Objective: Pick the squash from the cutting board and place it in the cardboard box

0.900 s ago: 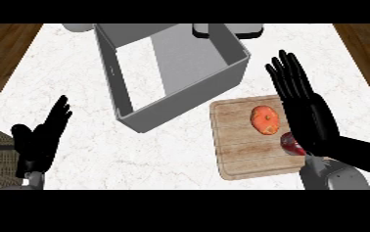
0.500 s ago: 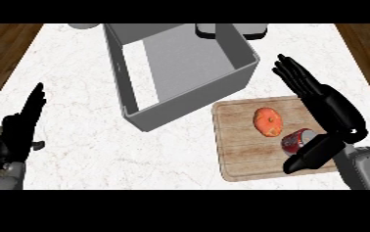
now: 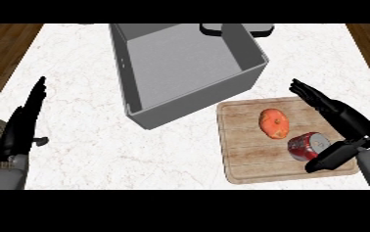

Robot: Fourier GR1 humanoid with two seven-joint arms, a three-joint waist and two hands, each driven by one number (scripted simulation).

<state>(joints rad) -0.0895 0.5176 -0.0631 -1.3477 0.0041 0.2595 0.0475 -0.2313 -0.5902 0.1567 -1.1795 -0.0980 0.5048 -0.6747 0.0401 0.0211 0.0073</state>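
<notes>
The orange squash (image 3: 274, 123) sits upright on a wooden cutting board (image 3: 249, 165), towards the board's far end. It sits just to the left of the right hand (image 3: 350, 123) and does not touch it. Nothing holds it.

The right hand comes in from the right edge over the board's right side. Its fingers (image 3: 318, 100) are straight and close together, pointing away from the robot and left. Its thumb (image 3: 330, 158) reaches out low towards the board's near right corner. The hand is wide open and grips nothing.

Between the fingers and the thumb stands a red can (image 3: 308, 146), upright on the board, nearer the robot than the squash. The thumb is right against the can's edge; whether they touch cannot be told.

Further left of this hand, beyond the board's far left corner, stands a large grey box (image 3: 189, 100) with an open top, set at an angle on the white marble desk (image 3: 86, 55).

The left hand (image 3: 24, 124) shows at the left edge, well apart from everything, seen edge-on with straight fingers pointing up, holding nothing.
</notes>
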